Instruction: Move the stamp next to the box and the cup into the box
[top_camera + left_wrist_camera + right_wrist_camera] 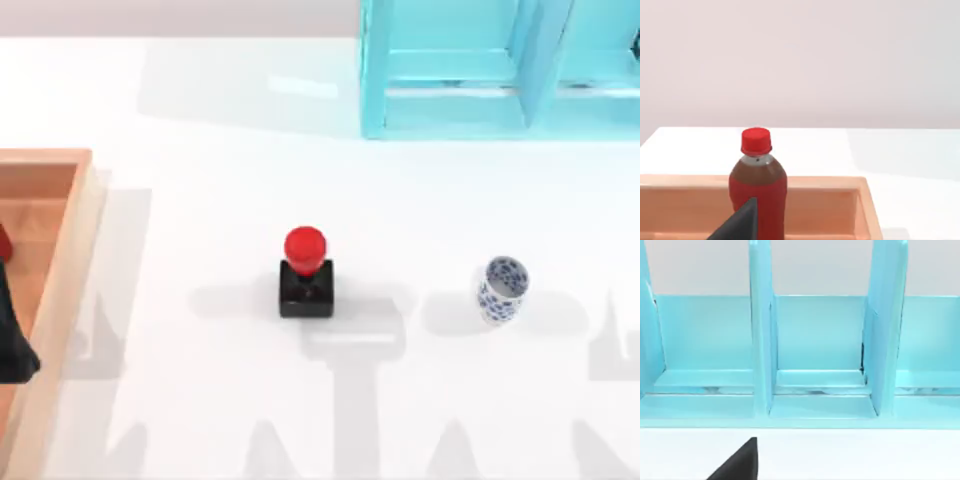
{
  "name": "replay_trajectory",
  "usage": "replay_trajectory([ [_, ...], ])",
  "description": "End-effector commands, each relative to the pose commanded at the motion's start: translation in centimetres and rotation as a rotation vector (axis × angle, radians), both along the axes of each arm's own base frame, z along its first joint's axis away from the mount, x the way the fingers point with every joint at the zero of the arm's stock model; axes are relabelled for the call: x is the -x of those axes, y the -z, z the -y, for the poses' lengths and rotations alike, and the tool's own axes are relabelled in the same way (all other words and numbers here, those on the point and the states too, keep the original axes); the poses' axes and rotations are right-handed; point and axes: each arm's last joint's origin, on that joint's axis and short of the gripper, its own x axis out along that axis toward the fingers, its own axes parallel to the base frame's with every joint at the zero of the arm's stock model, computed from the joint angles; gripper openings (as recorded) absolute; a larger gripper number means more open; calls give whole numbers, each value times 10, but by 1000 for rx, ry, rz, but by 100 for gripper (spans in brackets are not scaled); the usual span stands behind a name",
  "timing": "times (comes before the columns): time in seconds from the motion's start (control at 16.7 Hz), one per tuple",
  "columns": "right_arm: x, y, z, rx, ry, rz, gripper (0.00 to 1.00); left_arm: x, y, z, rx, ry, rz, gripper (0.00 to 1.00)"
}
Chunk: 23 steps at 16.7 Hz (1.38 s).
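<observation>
The stamp (305,275), a black cube with a red ball knob, stands upright near the table's middle. To its right stands the white, blue-patterned cup (500,290), upright. The wooden box (70,215) lies at the left edge, well apart from the stamp; its wall (840,182) also shows in the left wrist view. My left gripper (15,345) is a dark shape over the box at the left edge, and a dark tip of it (742,222) shows in its wrist view. A dark tip of my right gripper (742,460) hangs over the white table, facing the shelf.
A red-capped bottle (758,190) with a red label stands inside the box. A turquoise shelf (480,70) with upright dividers (762,340) stands at the back right. Open white tabletop lies between the box, the stamp and the cup.
</observation>
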Motion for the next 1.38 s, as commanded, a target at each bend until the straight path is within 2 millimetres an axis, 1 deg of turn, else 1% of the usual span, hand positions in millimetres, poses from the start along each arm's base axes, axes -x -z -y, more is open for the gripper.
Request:
replay_trajectory([
  [0.18, 0, 0, 0, 0, 0, 0, 100, 0, -2, 0, 3, 2, -4, 100],
  [0.3, 0, 0, 0, 0, 0, 0, 100, 0, -11, 1, 20, 12, -27, 100],
  [0.54, 0, 0, 0, 0, 0, 0, 100, -6, -43, 6, 81, 48, -160, 100],
  [0.72, 0, 0, 0, 0, 0, 0, 100, -21, -74, 14, 131, 76, -334, 100],
  [0.9, 0, 0, 0, 0, 0, 0, 100, -50, -102, 28, 167, 97, -556, 100],
  [1.08, 0, 0, 0, 0, 0, 0, 100, -91, -122, 50, 176, 102, -798, 100],
  [1.2, 0, 0, 0, 0, 0, 0, 100, -122, -128, 72, 167, 97, -956, 100],
  [1.38, 0, 0, 0, 0, 0, 0, 100, -167, -126, 112, 132, 77, -1173, 100],
])
